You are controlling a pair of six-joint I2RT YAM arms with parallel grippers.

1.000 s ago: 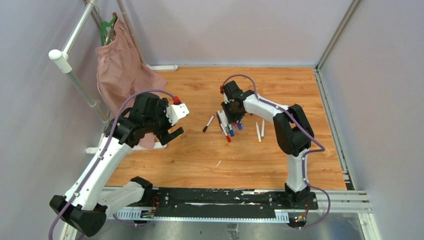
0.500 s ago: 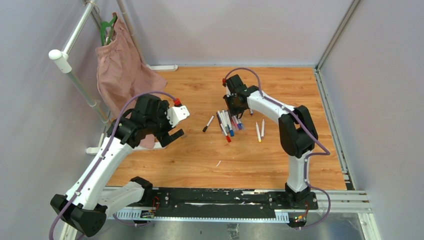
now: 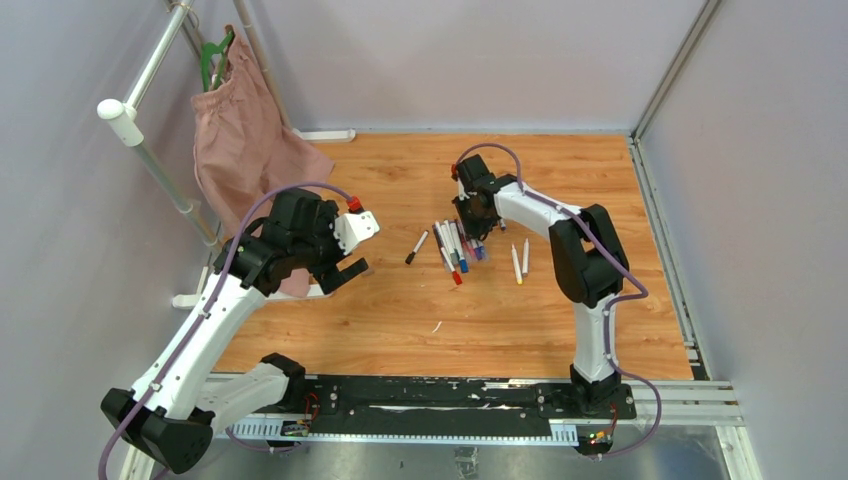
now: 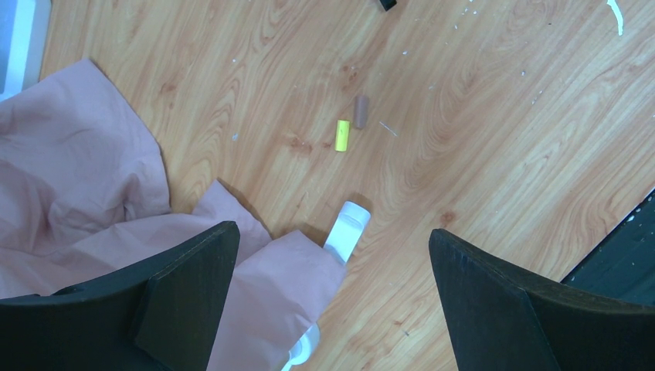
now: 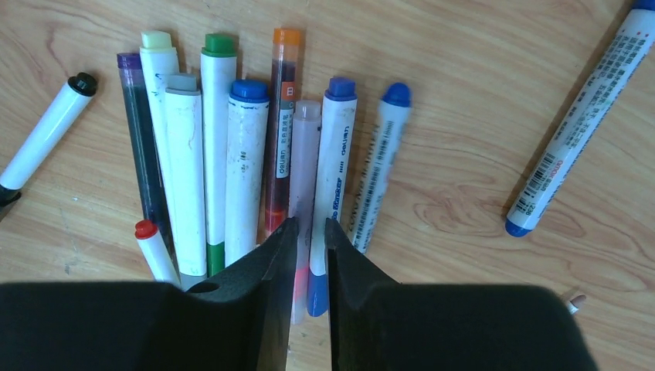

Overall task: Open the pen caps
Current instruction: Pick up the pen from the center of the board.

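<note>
Now | left gripper [image 4: 332,236] spread above wood-grain table [image 4: 502,116] | right gripper [image 5: 307,226] just over translucent pink pen [image 5: 306,154]

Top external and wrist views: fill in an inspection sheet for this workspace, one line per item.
Surface: wooden table, with white flecks.
Job's things: pens fanned side by side under the right arm, others lying apart; a loose yellow cap and brown cap on the wood.
Clutter: pink cloth draped over a white tube.
Grippers: left gripper fingers wide apart, empty; right gripper fingers nearly together over the bundle, grip unclear.
Cables: a purple cable looped along each arm.
Surroundings: white rack on the left, grey walls.
</note>
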